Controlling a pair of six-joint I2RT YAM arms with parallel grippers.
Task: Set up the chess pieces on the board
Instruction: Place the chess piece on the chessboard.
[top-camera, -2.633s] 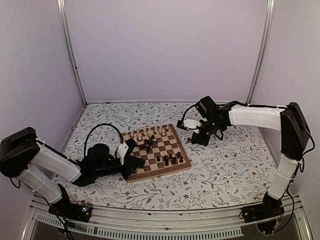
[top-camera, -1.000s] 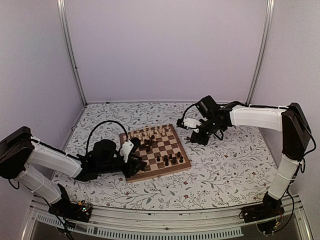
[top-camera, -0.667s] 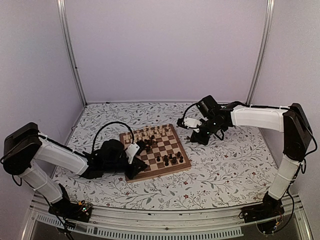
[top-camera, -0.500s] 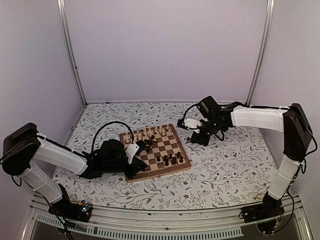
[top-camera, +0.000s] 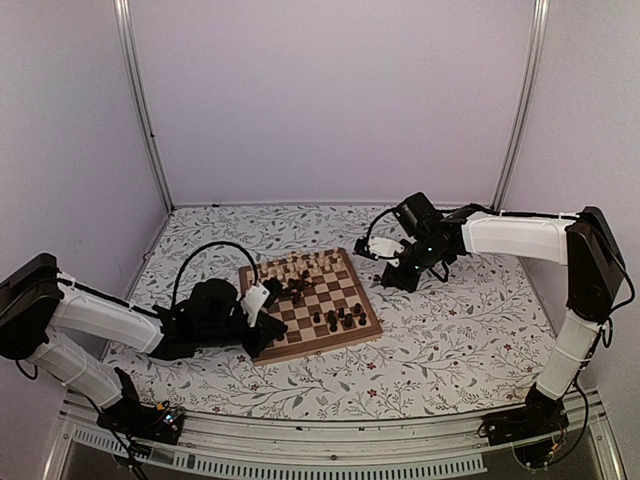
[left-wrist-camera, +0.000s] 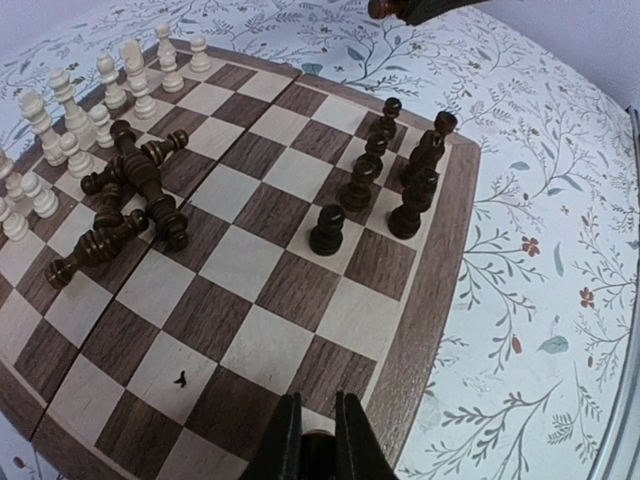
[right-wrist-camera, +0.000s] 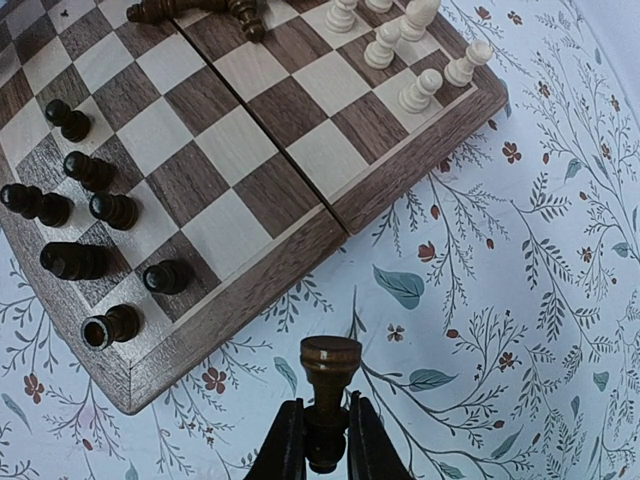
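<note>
Right wrist: clamping upright dark piece (right-wrist-camera: 329, 378) in jaws, off board (right-wrist-camera: 300, 160) edge; dark row (right-wrist-camera: 112, 210) ahead-left. Left jaws: can't tell.

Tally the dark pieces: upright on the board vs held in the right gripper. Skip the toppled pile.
Upright dark pieces on the board: 8
Held dark piece in the right gripper: 1
Total: 9

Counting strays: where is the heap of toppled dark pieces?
In the left wrist view, the toppled dark pieces lie on the board toward the picture's left, right beside the pale pieces and well apart from the standing dark ones.
</note>
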